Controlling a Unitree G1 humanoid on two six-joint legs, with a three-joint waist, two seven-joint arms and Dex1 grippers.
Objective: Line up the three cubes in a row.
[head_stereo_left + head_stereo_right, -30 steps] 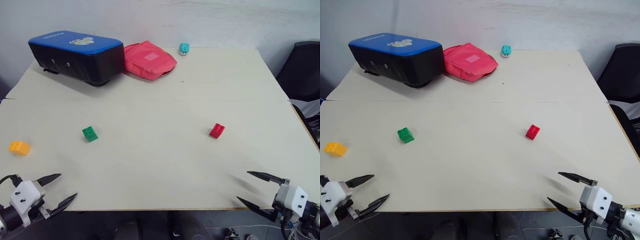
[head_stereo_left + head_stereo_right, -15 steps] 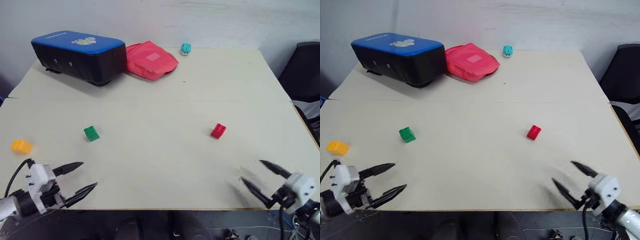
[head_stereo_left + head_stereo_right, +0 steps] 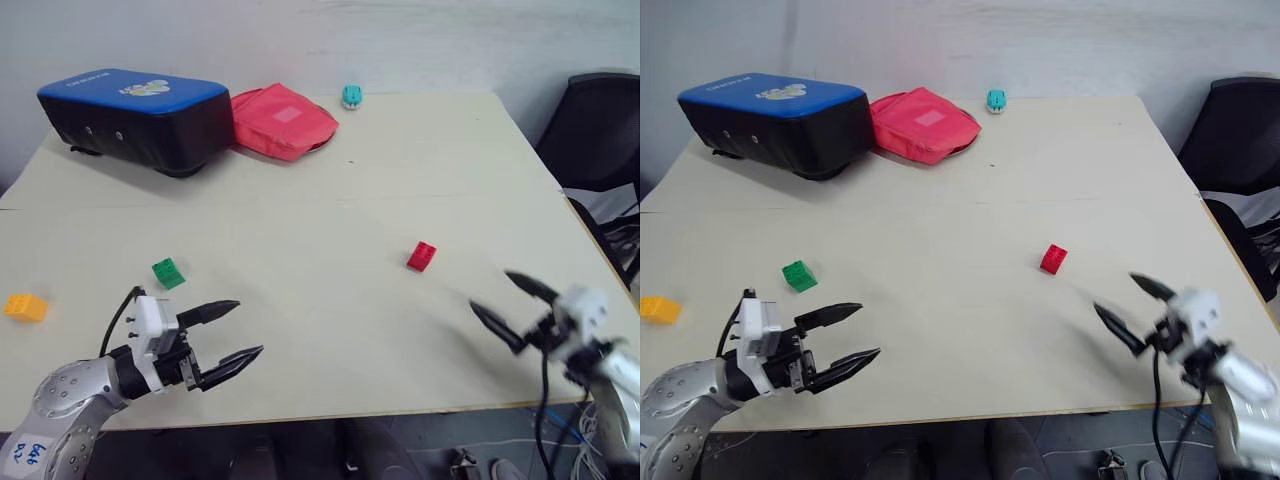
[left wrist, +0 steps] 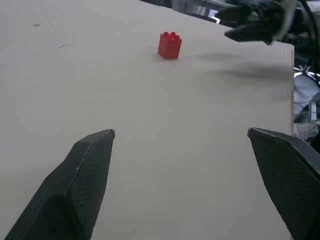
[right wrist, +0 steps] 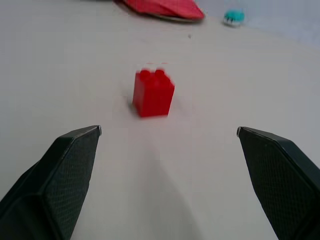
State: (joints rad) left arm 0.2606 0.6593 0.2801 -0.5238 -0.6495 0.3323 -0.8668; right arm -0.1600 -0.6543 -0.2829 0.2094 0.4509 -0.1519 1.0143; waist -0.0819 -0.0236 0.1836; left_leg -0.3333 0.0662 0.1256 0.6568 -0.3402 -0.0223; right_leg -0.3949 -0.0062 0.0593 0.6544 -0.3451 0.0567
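Three cubes are shown scattered on the table point(image 3: 330, 200), well apart and not in a row. The red cube point(image 3: 421, 256) lies right of centre, studs up, its long axis running diagonally from near-left to far-right. The green cube point(image 3: 167, 273) sits left of centre, tilted, its long axis turned slightly toward the far left. The yellow cube point(image 3: 24, 307) rests near the left edge, its long axis roughly parallel to the near edge.

The left gripper point(image 3: 236, 331) is held just above the table near the front edge, its fingers spread apart and empty, pointed toward the right; the green cube lies just behind its wrist. The right gripper point(image 3: 501, 304) is held near the front right corner, fingers likewise apart and empty, aimed toward the red cube, which is seen centred between its fingertips in the right wrist view. Bare table lies between that gripper and the red cube.

At the far side are a blue-topped black case point(image 3: 132, 115), a red pouch point(image 3: 280, 121) touching it, and a small teal toy point(image 3: 351, 96). A dark chair point(image 3: 595, 130) stands beyond the right edge.
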